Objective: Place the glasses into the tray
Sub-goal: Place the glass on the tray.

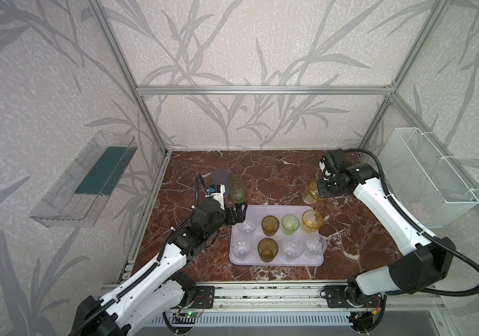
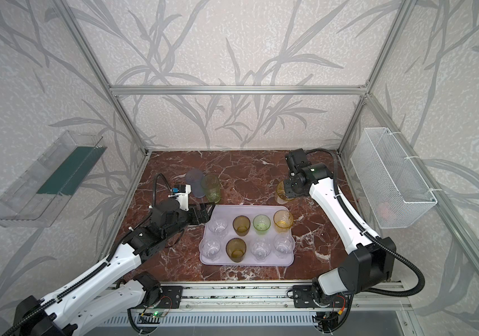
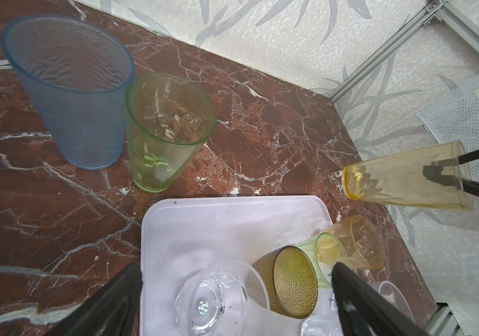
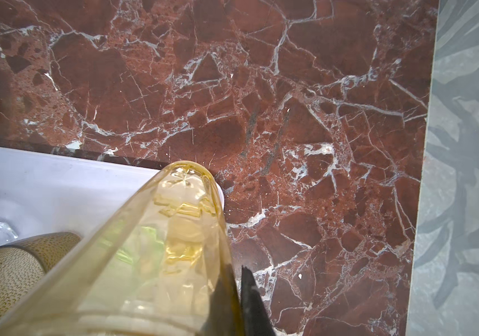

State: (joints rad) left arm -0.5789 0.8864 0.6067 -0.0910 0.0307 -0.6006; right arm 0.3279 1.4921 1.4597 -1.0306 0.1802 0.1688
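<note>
Remotely, as I work the arms: my right claw point(image 1: 319, 188) is clamped on the rim of a tall yellow tumbler point(image 1: 309, 195), one finger inside the wall and one outside. The tumbler is tipped far over, its base pointing toward the far right corner of the tray point(image 1: 276, 210). The pale lilac tray lies in the middle of the red marble worktop point(image 1: 276, 171) and carries eight of the glasses upright in two rows. The far row holds a clear one point(image 1: 247, 226), an amber one point(image 1: 270, 225), a green one point(image 1: 290, 224) and a short yellow one point(image 1: 311, 221). The near row holds three clear and a second amber one point(image 1: 268, 249). My left claw point(image 1: 240, 212) hangs at the tray's far left corner, fingers spread wide and holding nothing. Beyond it a tall blue-grey tumbler point(image 1: 221, 177) and a tall green tumbler point(image 1: 237, 187) stand side by side on the worktop, outside the tray.
</note>
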